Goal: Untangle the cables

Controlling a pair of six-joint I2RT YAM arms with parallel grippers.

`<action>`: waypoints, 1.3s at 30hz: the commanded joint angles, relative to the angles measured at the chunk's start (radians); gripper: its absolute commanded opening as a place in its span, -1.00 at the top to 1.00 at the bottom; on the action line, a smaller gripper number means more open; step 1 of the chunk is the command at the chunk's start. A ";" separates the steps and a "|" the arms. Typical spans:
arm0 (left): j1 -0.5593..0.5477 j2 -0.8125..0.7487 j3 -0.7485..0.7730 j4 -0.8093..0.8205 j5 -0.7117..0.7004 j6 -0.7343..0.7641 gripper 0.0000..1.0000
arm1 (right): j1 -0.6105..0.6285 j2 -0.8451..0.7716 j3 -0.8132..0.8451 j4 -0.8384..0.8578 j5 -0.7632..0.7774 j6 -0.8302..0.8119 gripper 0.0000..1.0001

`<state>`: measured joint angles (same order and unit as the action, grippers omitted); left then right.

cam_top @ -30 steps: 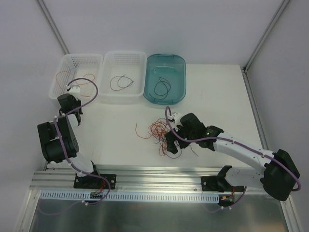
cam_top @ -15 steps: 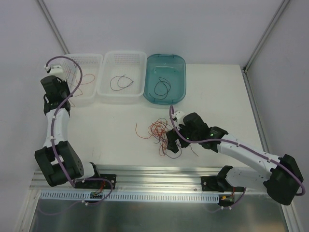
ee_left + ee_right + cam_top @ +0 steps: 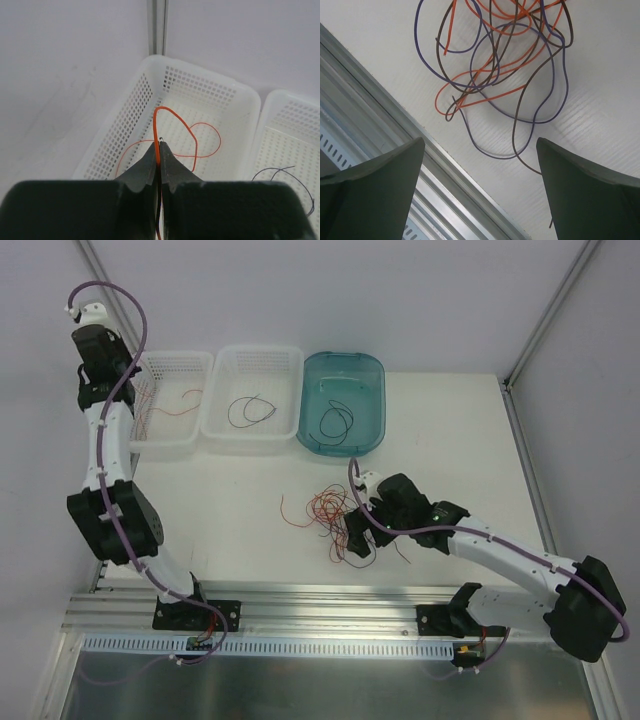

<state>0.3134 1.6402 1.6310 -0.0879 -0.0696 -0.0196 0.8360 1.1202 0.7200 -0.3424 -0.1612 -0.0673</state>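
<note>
While left gripper [image 3: 159, 146] pinches orange cable [image 3: 181, 121] by basket [image 3: 127, 130], right gripper [image 3: 480, 145] spread wide — above tangle [image 3: 322, 508].

Cable tangle [image 3: 320, 510] at centre; right gripper [image 3: 356, 536] at its 4 o'clock edge. Left arm [image 3: 103, 435] raised at 10 o'clock.

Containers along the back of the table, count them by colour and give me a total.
White mesh baskets: 2
Teal tub: 1
Total: 3
</note>
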 commanded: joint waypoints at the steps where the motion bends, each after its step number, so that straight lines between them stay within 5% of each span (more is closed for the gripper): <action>1: -0.010 0.171 0.065 -0.039 -0.071 -0.066 1.00 | -0.003 0.007 0.056 -0.023 0.014 0.011 -0.99; 6: -0.010 0.355 0.158 -0.041 -0.108 -0.062 0.98 | -0.003 0.020 0.075 -0.049 0.025 0.017 -0.99; 8: -0.010 0.378 0.167 -0.039 -0.107 -0.049 0.75 | -0.003 0.021 0.079 -0.053 0.028 0.021 -0.98; 10: -0.010 0.382 0.161 -0.041 -0.090 -0.048 0.21 | -0.003 0.017 0.076 -0.053 0.029 0.024 -0.99; 13: -0.010 0.334 0.136 -0.041 -0.055 -0.065 -0.27 | -0.003 0.009 0.076 -0.066 0.048 0.024 -0.99; 20: -0.037 0.133 0.011 -0.041 0.153 -0.195 -0.77 | -0.005 -0.048 0.058 -0.089 0.140 0.055 -0.99; 32: -0.462 -0.457 -0.601 -0.049 0.168 -0.336 -0.98 | -0.023 -0.011 0.029 -0.034 0.154 0.138 -0.96; 39: -0.808 -0.594 -0.885 -0.046 0.099 -0.500 -0.98 | -0.028 0.070 -0.016 0.049 0.203 0.170 -0.74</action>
<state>-0.3946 1.0687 0.8028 -0.1402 0.0746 -0.4114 0.8146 1.1641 0.7319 -0.3508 -0.0021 0.0612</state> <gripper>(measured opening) 0.990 0.880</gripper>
